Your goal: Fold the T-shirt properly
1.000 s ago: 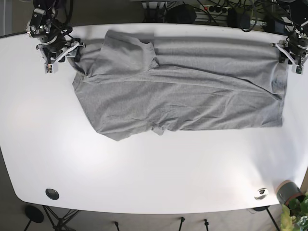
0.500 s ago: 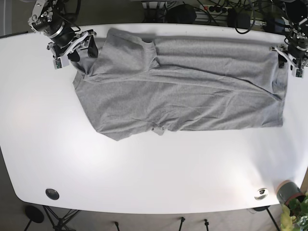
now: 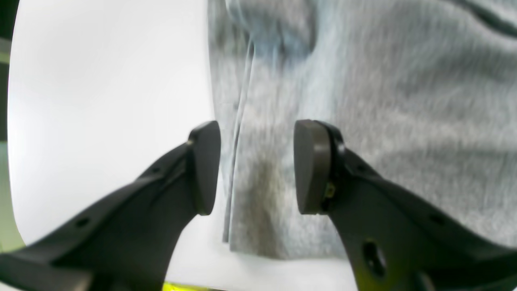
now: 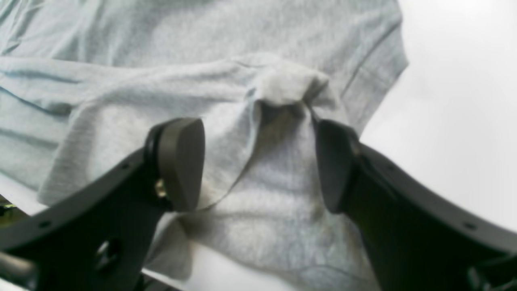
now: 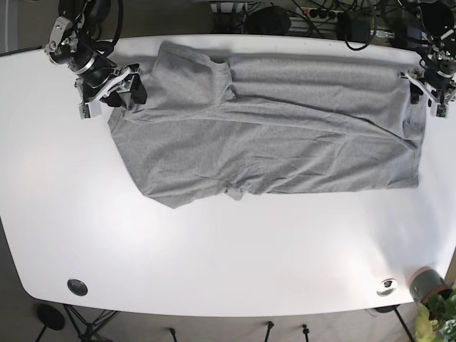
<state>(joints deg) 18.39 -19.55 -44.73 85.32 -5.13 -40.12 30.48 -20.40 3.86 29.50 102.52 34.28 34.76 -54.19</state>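
Readable text: none in any view.
T-shirt (image 5: pixel 271 135): plain grey, no print or label legible.
Surface (image 5: pixel 228 249): white, unmarked.

lab/test rig: bare white table (image 5: pixel 214 256) with cable grommets (image 5: pixel 77 287), power strip (image 5: pixel 322 12) and tangled cables (image 5: pixel 370 21) behind it, tripod legs (image 5: pixel 85 324) underneath, potted plant (image 5: pixel 436 310) at the corner

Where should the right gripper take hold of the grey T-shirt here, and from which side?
Grip the raised pinch of cloth by the sleeve of the T-shirt, coming in at a slant. It stands proud of the table, and the open right gripper already straddles the fabric just below it.
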